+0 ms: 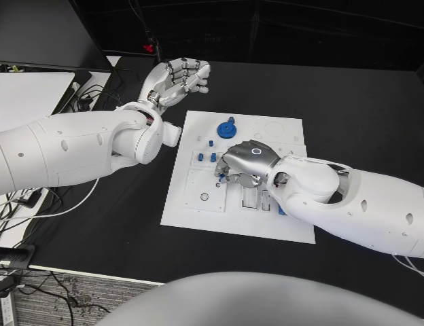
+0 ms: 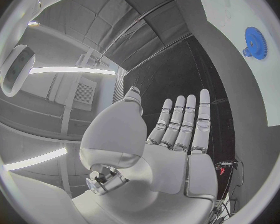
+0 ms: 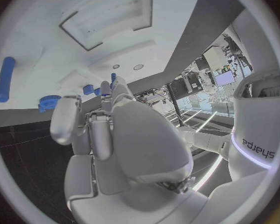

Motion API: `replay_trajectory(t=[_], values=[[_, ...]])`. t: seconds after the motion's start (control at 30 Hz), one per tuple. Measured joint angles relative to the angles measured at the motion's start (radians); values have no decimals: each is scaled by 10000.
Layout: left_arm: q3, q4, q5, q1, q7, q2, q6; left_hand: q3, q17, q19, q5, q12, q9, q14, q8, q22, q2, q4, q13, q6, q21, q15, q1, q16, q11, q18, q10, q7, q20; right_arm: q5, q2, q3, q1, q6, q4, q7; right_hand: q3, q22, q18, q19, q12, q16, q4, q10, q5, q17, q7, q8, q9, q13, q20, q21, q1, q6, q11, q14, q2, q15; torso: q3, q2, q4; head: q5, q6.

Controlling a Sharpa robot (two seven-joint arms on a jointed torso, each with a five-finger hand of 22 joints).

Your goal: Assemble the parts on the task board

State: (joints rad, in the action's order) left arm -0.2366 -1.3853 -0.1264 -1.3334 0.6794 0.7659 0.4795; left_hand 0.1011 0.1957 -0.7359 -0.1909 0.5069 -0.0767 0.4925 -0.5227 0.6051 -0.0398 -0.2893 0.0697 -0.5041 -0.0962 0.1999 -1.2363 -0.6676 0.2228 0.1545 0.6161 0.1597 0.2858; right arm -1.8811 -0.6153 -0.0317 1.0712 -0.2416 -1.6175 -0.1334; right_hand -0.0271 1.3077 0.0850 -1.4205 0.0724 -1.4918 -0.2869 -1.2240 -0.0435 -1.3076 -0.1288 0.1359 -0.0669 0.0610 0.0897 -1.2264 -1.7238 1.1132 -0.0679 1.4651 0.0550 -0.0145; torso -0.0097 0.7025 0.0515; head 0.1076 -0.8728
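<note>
The white task board point(image 1: 198, 204) lies in the middle of the black table. A blue gear point(image 1: 227, 128) stands near its far edge, and small blue pegs point(image 1: 201, 157) stand on its left part. My right hand point(image 1: 244, 164) is low over the board's middle with its fingers curled down onto it. In the right wrist view its fingertips point(image 3: 114, 84) reach a small blue peg point(image 3: 113, 76); whether they grip it is unclear. A long blue part point(image 3: 5, 78) and the gear point(image 3: 48, 103) lie off to one side. My left hand point(image 1: 180, 76) is raised beyond the board's far left corner, fingers straight and apart point(image 2: 177, 129), holding nothing.
A white desk point(image 1: 16, 95) and loose cables point(image 1: 16, 204) lie off the table's left side. A red object point(image 1: 149, 47) sits at the far edge. My right forearm point(image 1: 359, 210) crosses the board's right edge.
</note>
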Motion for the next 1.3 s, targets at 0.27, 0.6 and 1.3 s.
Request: replay_trajectory(t=[0.27,0.6,1.3], values=[[0,1,1,0,0,3,2,0,0,0,0,0,0,0,0,0,0,0,0,0,0,0,0,0,0,0,0,0,0,-116,87,1,-39,24,115,27,-2,-1,0,0,-47,0,1,0,0,-1,1,-9,3,0,-1,46,0,-5,0,37,0,37,-1,2,0,12,0],[0,-2,1,1,0,6,5,39,-32,0,-40,43,12,0,0,-11,-80,-39,0,0,0,0,-1,0,0,-1,0,0,0,-163,209,1,-57,60,188,51,-27,-1,0,0,-47,0,-25,0,1,-1,-1,-59,12,0,0,45,0,-33,0,37,0,37,-4,2,0,12,0],[0,-2,2,1,0,7,12,37,-31,0,-40,42,11,0,-32,-10,-80,-38,1,0,0,0,-1,0,0,-1,0,0,0,-186,307,-1,-89,377,204,-3,-51,-13,0,38,-46,1,-1,38,-40,-5,2,-95,4,0,36,80,41,-44,-37,36,-40,37,-5,0,-5,-46,0]])
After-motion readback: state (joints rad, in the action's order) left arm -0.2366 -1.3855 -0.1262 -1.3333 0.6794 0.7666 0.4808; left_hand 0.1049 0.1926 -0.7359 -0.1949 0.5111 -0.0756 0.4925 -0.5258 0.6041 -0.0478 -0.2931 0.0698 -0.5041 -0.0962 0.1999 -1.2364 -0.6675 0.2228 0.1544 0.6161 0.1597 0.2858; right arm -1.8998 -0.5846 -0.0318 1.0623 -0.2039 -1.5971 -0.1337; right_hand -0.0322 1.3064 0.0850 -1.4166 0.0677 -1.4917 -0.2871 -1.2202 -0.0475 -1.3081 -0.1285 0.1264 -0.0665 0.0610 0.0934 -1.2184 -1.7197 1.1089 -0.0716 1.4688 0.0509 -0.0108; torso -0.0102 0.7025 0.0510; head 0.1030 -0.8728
